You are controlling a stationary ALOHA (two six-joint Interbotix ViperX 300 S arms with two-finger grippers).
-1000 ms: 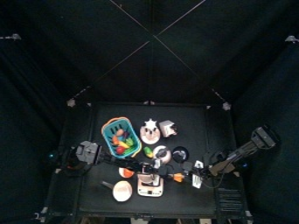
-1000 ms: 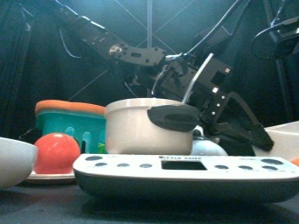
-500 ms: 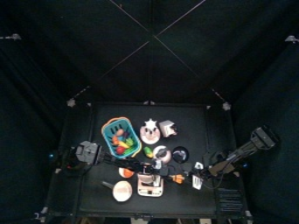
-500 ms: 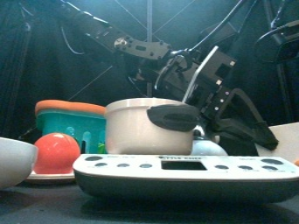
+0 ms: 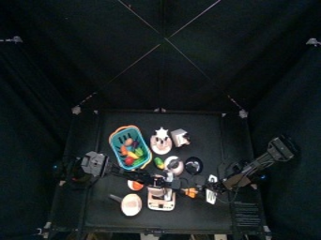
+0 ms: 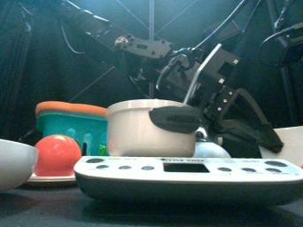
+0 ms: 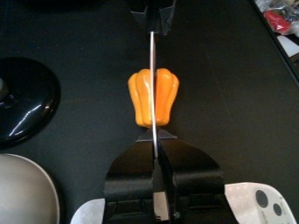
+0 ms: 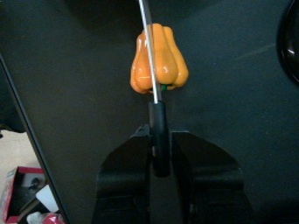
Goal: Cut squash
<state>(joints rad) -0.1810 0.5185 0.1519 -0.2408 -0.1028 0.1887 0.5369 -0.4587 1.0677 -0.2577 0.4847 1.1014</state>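
Note:
The squash (image 7: pixel 140 96) is a small orange-yellow ribbed chunk lying on the black table; it also shows in the right wrist view (image 8: pixel 172 57) and the top view (image 5: pixel 191 191). A thin knife blade (image 7: pixel 152 52) runs edge-on along its middle, also seen in the right wrist view (image 8: pixel 145 17). My left gripper (image 7: pixel 153 140) has its jaws closed on one end of the knife, just short of the squash. My right gripper (image 8: pixel 156 107) has its jaws closed on the other end; it shows beyond the squash in the left wrist view (image 7: pixel 152 10).
A black lid (image 7: pixel 24 96) and a white bowl (image 7: pixel 24 188) lie beside my left gripper. A white scale (image 6: pixel 178 173) stands at the table's front, with a white pot (image 6: pixel 148 129) and a red-orange piece (image 6: pixel 56 152) behind it. A green tray (image 5: pixel 128 147) sits further back.
In the front view the arm parts behind the white pot have shifted slightly up and to the right. The top view shows no clear change.

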